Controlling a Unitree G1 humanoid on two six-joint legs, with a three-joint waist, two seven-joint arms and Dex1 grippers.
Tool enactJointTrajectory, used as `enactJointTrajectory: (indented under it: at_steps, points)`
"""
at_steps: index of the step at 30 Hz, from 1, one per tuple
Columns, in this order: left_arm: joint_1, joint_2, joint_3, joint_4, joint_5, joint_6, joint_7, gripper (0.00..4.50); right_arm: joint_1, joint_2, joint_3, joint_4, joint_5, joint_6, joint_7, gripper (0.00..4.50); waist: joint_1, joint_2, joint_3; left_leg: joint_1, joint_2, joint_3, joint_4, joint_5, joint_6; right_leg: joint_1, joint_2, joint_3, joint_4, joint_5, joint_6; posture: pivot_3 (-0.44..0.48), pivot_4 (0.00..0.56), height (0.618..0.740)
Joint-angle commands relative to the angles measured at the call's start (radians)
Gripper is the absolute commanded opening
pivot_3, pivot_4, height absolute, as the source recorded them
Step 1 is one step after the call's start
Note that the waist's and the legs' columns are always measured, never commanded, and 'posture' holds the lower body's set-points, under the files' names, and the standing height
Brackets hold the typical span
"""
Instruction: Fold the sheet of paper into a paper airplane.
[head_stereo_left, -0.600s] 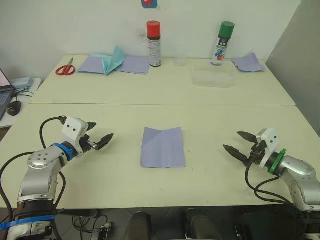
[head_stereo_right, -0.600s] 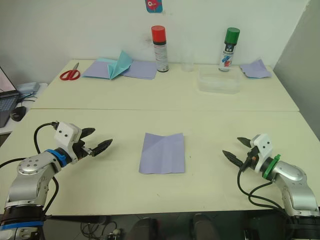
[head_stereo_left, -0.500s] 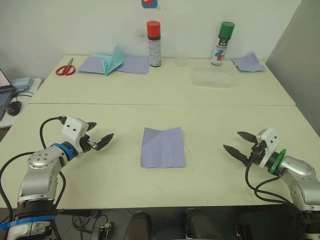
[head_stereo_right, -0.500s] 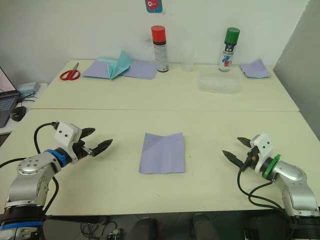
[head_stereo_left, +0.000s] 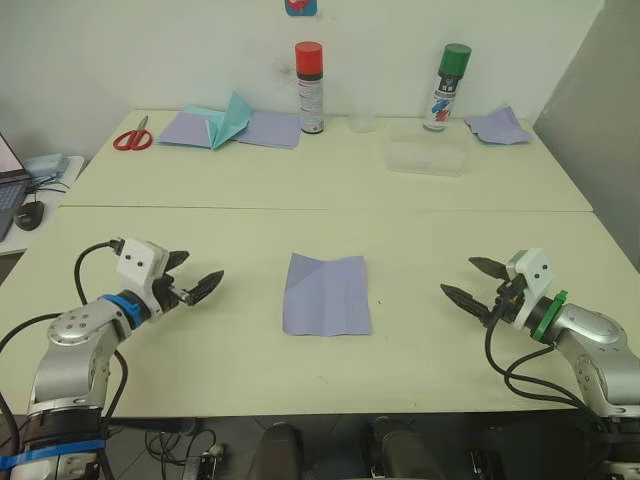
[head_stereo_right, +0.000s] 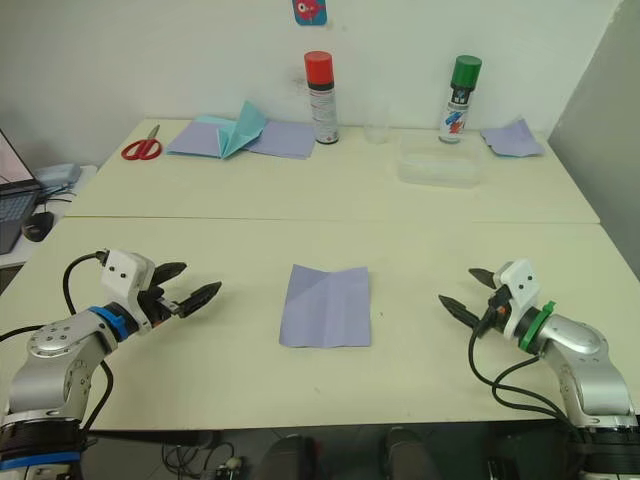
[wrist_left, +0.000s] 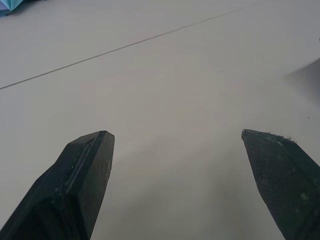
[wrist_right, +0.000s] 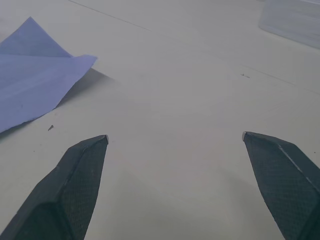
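The sheet of paper (head_stereo_left: 326, 293), lavender with faint creases, lies flat on the near table, midway between my two arms; its edge (wrist_right: 35, 85) lifts slightly off the surface in the right wrist view. My left gripper (head_stereo_left: 192, 273) is open, low over the table to the left of the sheet, with nothing between its fingers (wrist_left: 80, 185). Over on the right side, my right gripper (head_stereo_left: 468, 283) is open too and points toward the sheet, a hand's width away. No paper airplane is in view.
At the far table's back stand a red-capped spray can (head_stereo_left: 308, 88), a green-capped spray can (head_stereo_left: 447, 86) and a small clear cup (head_stereo_left: 360, 122). A clear plastic box (head_stereo_left: 428, 156), red scissors (head_stereo_left: 130, 136), flat lavender sheets with a teal piece (head_stereo_left: 228, 124) and a lavender scrap (head_stereo_left: 497, 125) lie there.
Both grippers have shifted slightly: the left a little lower and leftward, the right a little toward the sheet. The sheet has not moved.
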Motion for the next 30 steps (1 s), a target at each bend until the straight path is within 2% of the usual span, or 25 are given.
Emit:
enactJointTrajectory:
  at_steps: [1,4,7,11,19,20,24,28,30]
  points:
    - [0.006,0.008,0.035,-0.051,-0.023,0.004,0.004,4.48,-0.018,-0.018,-0.010,-0.041,0.002,0.010,-0.003,4.50,0.000,0.000,0.000,0.000,0.000,0.000,0.000,0.000,0.000,0.000,0.000,0.000,0.000,0.000,0.000,0.000,0.150,0.740]
    - [0.004,0.018,0.046,-0.066,-0.045,0.017,-0.009,4.48,-0.030,-0.024,-0.012,-0.037,0.003,0.017,0.002,4.50,0.000,0.000,0.000,0.000,0.000,0.000,0.000,0.000,0.000,0.000,0.000,0.000,0.000,0.000,0.000,0.000,0.150,0.740]
    - [0.002,0.032,0.066,-0.140,-0.115,0.072,-0.050,3.92,-0.040,-0.032,-0.011,-0.033,0.003,0.023,0.008,4.50,0.000,0.000,0.000,0.000,0.000,0.000,0.000,0.000,0.000,0.000,0.000,0.000,0.000,0.000,0.000,0.000,0.150,0.740]
    - [-0.038,0.027,0.044,-0.239,-0.167,0.157,-0.029,2.74,-0.053,-0.031,-0.001,-0.040,0.005,0.037,0.009,4.50,0.000,0.000,0.000,0.000,0.000,0.000,0.000,0.000,0.000,0.000,0.000,0.000,0.000,0.000,0.000,0.000,0.150,0.740]
    - [-0.068,-0.064,-0.142,-0.355,-0.127,0.197,0.004,0.21,-0.066,-0.004,0.069,-0.046,-0.017,0.030,0.009,4.50,0.000,0.000,0.000,0.000,-0.001,0.000,0.001,0.000,0.000,0.001,0.000,0.000,0.000,0.000,0.000,0.000,0.150,0.740]
    - [-0.062,-0.079,-0.172,-0.362,-0.111,0.189,0.007,0.02,-0.069,0.001,0.085,-0.048,-0.023,0.025,0.011,4.50,0.001,0.000,0.000,0.000,-0.001,0.000,0.001,0.000,0.000,0.001,0.001,0.000,0.000,0.000,0.000,0.000,0.150,0.740]
    - [-0.045,-0.106,-0.234,-0.347,-0.069,0.156,-0.001,0.02,-0.084,0.018,0.123,-0.050,-0.033,0.024,0.018,4.50,-0.002,0.000,0.000,0.000,-0.001,-0.001,0.001,0.000,0.000,0.001,0.002,0.000,0.000,0.000,0.000,0.000,0.150,0.740]
    - [-0.043,-0.100,-0.351,-0.267,0.054,0.148,0.014,0.02,-0.118,0.018,0.198,-0.038,-0.091,0.027,0.024,4.50,-0.002,0.001,0.000,0.001,-0.001,-0.002,0.001,0.000,0.000,0.001,0.004,0.000,0.001,0.000,0.000,0.000,0.150,0.740]
    - [-0.043,-0.115,-0.365,-0.228,0.089,0.122,0.033,0.02,-0.134,0.037,0.201,-0.041,-0.082,0.048,0.011,4.50,-0.002,0.001,0.000,0.001,-0.001,-0.002,0.001,0.000,0.000,0.001,0.004,0.000,0.001,0.000,0.000,0.000,0.150,0.740]
